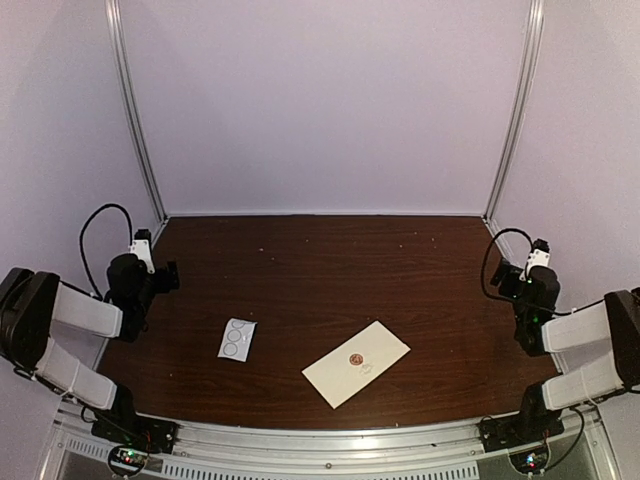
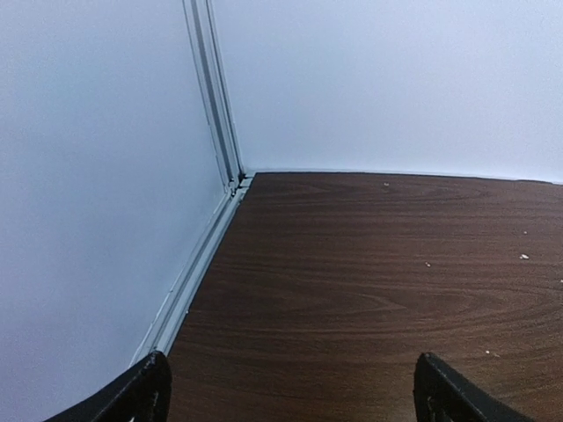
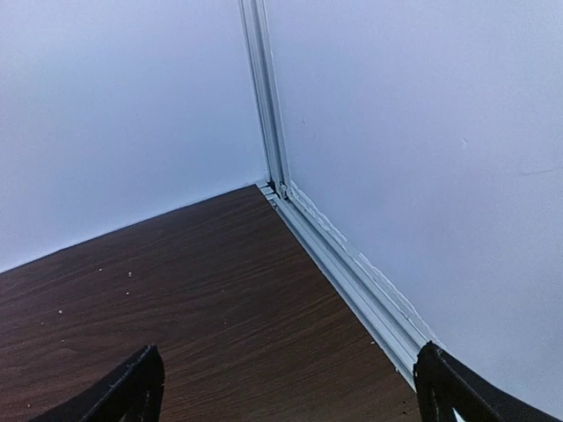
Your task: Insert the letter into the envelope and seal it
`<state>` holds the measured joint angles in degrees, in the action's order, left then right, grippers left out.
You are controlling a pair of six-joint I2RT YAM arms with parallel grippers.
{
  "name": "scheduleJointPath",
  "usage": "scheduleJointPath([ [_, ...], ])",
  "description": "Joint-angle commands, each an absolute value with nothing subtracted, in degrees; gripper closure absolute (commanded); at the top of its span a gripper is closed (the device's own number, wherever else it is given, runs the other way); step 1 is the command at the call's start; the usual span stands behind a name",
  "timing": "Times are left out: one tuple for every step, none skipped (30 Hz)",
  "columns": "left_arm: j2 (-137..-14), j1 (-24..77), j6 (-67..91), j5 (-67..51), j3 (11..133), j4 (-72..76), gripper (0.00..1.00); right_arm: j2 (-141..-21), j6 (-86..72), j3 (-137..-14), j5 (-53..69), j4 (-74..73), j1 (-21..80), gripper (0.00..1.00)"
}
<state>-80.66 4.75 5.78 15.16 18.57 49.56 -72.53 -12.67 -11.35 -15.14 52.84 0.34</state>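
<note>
cream paper envelope lying flat, front centre of dark wooden table, round red sticker at its middle. left gripper and right gripper spread wide, empty, well apart from it. likely sealed; for any final press, straight down on the sticker.

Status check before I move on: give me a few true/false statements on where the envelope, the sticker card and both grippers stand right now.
1. The envelope lies flat on the table, touched by neither gripper. True.
2. The left gripper is shut on the envelope. False: its fingers stand wide apart with only bare table between them.
3. A round reddish sticker sits on the envelope's upper face. True.
4. In the top view the sticker card lies to the right of the envelope. False: it lies to its left, apart from it.
5. The right gripper is open and holds nothing. True.
</note>
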Motion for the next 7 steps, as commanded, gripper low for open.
scheduleJointPath([
  [-80.4,4.6,4.5,14.4,19.1,53.1,0.02,-73.2,-9.7,-11.7,-17.4,58.7,2.8,0.0],
  [-80.2,4.6,4.4,14.1,18.9,53.3,0.02,-73.2,-9.6,-11.7,-17.6,59.0,3.0,0.0],
  [-80.0,4.6,4.3,13.8,18.7,53.5,0.03,-73.2,-9.4,-11.5,-17.7,59.4,3.1,0.0],
  [-80.0,4.6,4.2,13.4,18.6,53.6,0.02,-73.1,-9.4,-11.5,-17.7,59.4,3.2,0.0],
  [-79.9,4.6,4.1,13.4,18.5,53.6,0.02,-73.0,-9.3,-11.4,-17.7,59.3,3.3,0.0],
  [-79.9,4.6,4.2,13.7,18.5,53.6,0.02,-73.0,-9.3,-11.4,-17.6,59.5,3.3,0.0],
  [-80.0,4.6,4.4,14.4,18.6,53.5,0.02,-73.1,-9.1,-11.4,-17.7,59.7,3.4,0.0],
])
